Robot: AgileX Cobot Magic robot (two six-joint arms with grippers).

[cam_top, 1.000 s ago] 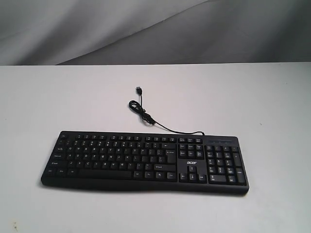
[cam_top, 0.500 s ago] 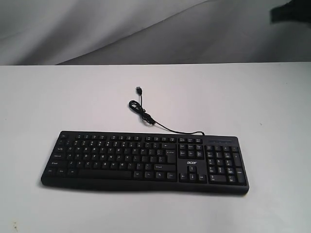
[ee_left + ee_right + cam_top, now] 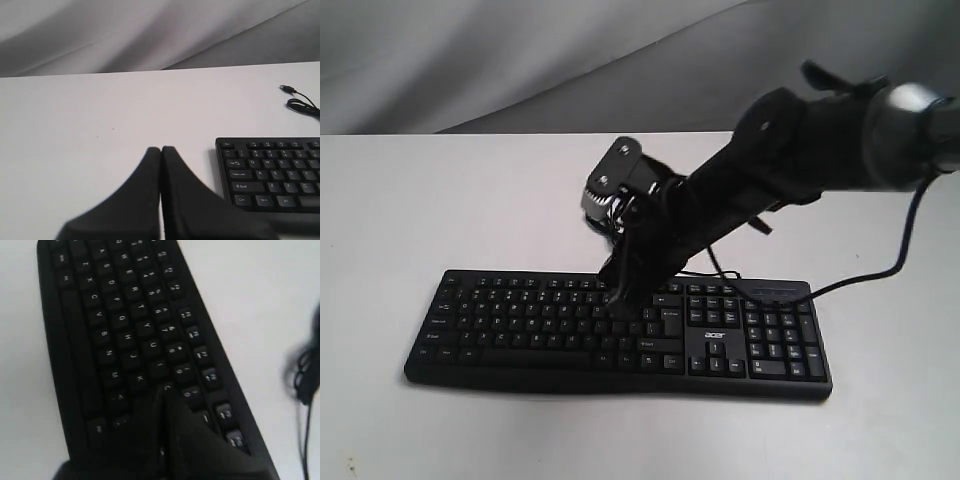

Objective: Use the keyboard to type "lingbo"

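Observation:
The black keyboard lies flat on the white table, its number pad at the right in the exterior view. My right gripper reaches in from the right, slanting down, shut, with its tip on or just above the right part of the letter keys. In the right wrist view the shut fingertips sit just past the K key of the keyboard; the key under them is hidden. My left gripper is shut and empty over bare table beside the keyboard's Esc end. It is out of the exterior view.
The keyboard's thin black USB cable lies coiled on the table behind it, mostly hidden by the right arm in the exterior view. The arm's own cable loops down at the right. Grey cloth hangs behind the table.
The right arm has swung in from the upper right and come down over the keyboard; a second ago no arm was in the exterior view. The keyboard has not moved.

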